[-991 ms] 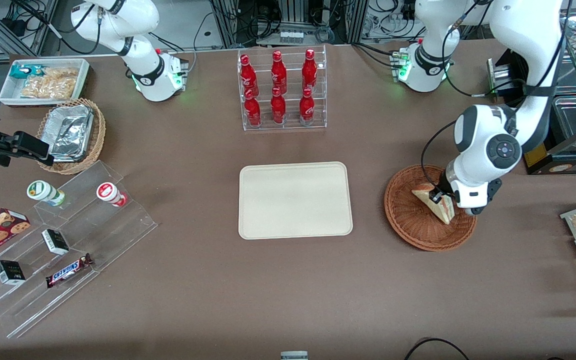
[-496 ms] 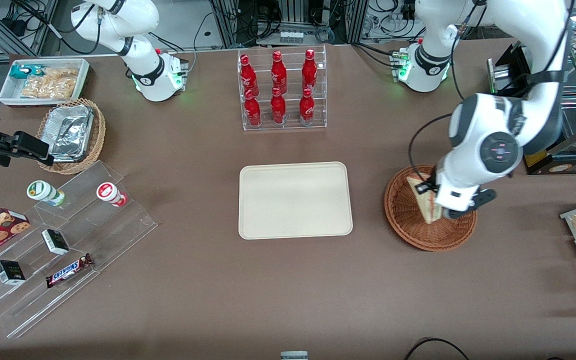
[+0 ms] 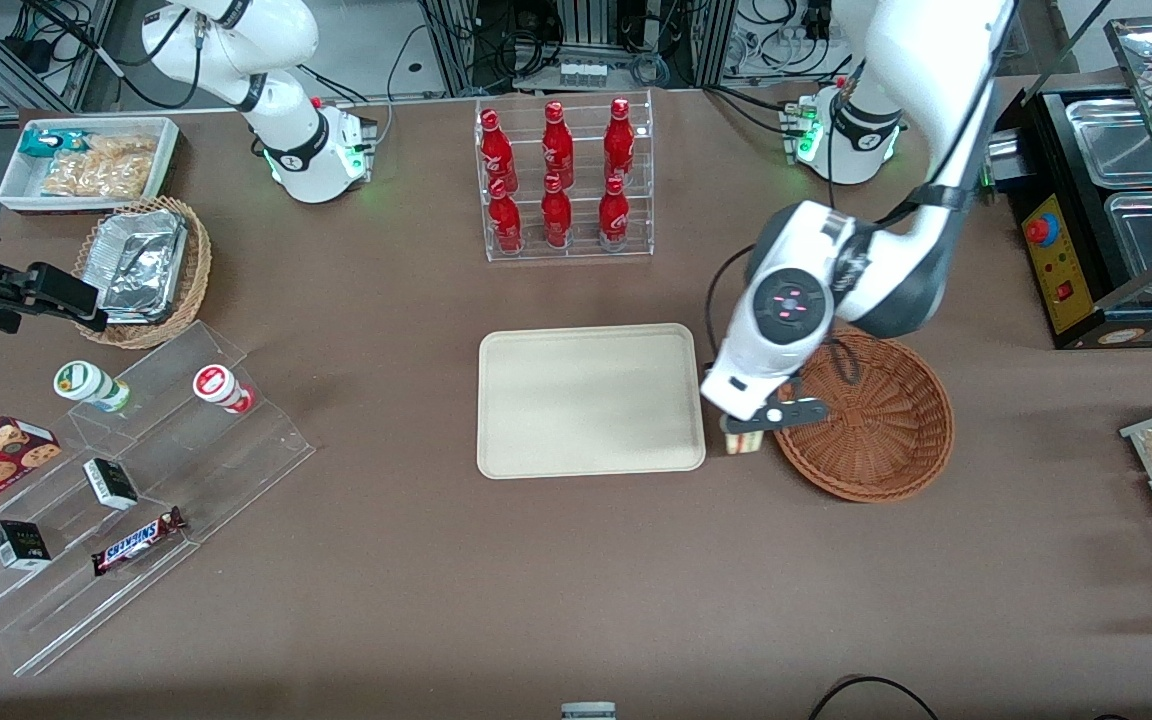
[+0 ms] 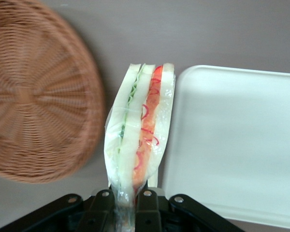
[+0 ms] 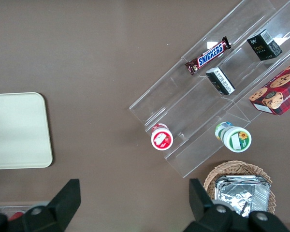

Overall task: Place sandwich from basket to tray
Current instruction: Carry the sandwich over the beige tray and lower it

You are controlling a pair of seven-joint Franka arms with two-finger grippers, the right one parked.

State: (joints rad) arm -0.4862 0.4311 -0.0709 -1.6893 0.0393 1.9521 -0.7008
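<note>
End effector [image 3: 748, 428] [image 4: 127, 199] clamps wrapped sandwich [image 3: 742, 441] [image 4: 139, 133] by one end, fingers [image 4: 103, 200] pinched narrow on it, cut edge with red and green filling showing. Sandwich hangs above bare worktop [image 3: 556, 580], in gap between tray [image 3: 591, 400] [image 4: 232, 145] and basket [image 3: 876, 415] [image 4: 36, 96], each just beside end effector.
</note>
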